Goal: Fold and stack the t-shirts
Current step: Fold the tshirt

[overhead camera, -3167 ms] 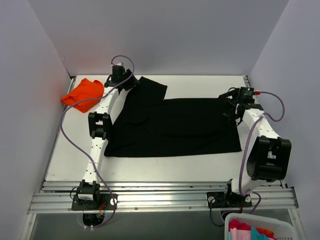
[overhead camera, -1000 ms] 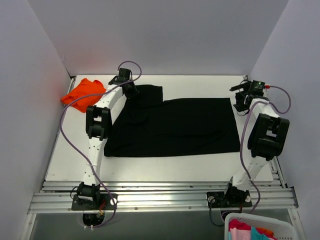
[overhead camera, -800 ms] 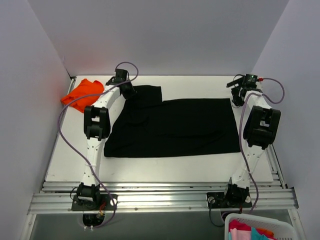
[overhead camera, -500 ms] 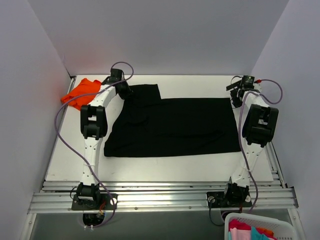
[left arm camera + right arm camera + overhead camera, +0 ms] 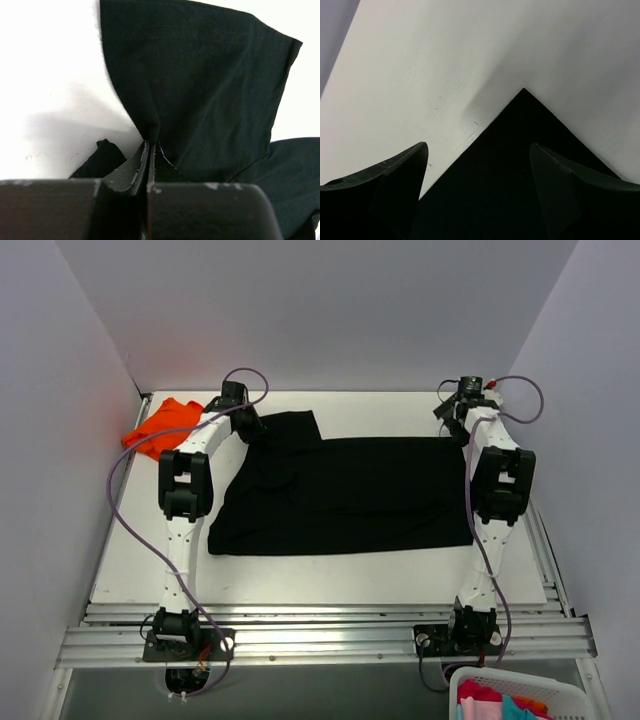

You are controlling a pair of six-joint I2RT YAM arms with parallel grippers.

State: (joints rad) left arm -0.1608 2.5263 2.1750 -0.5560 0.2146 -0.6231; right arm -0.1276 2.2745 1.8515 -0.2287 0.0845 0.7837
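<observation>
The black t-shirt (image 5: 340,490) lies spread flat across the middle of the white table (image 5: 320,575), one sleeve (image 5: 290,428) pointing to the far left. My left gripper (image 5: 246,424) is shut on a pinch of the black cloth (image 5: 200,75) at the base of that sleeve, and the left wrist view shows the fabric bunched between its closed jaws (image 5: 150,146). My right gripper (image 5: 455,422) hangs open over the shirt's far right corner (image 5: 520,130), which points up between its spread fingers (image 5: 477,145) with neither touching it. The orange t-shirt (image 5: 160,425) sits crumpled at the far left.
A white basket (image 5: 515,695) with coloured clothes stands below the table's near right corner. Grey walls close in the table at the back and on both sides. Purple cables loop off both wrists.
My right gripper has swung left from the table's right edge to the black shirt's far right corner. My left gripper has drawn the sleeve area slightly left.
</observation>
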